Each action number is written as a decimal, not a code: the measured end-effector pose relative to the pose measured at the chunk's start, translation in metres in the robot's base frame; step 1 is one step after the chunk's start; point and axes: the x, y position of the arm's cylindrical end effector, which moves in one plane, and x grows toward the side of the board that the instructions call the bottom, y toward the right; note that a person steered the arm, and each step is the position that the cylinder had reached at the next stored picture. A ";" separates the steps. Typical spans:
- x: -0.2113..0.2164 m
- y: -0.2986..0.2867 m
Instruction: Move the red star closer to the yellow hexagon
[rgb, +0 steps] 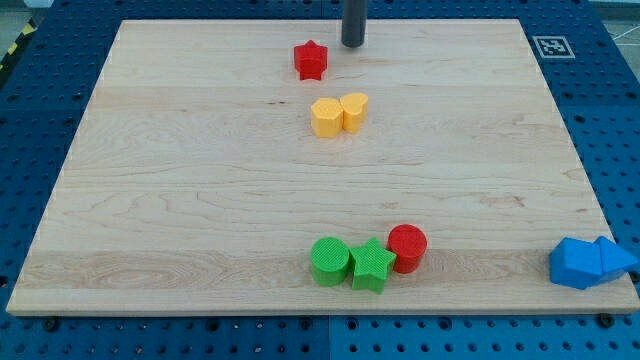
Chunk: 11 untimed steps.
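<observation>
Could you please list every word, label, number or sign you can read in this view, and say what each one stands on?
There are no readable words, numbers or brand names.
The only sign is a black-and-white square marker at the wooden board's top right corner; it is a pattern, not text.
The blocks, including the red star and yellow hexagon, carry no lettering.

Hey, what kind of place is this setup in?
Probably a robotics lab bench: a wooden board lies on a blue perforated table, a printed marker tag sits at its corner, and my tip stands near the red star.
</observation>
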 end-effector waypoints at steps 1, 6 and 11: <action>0.027 -0.051; 0.080 -0.079; 0.137 -0.059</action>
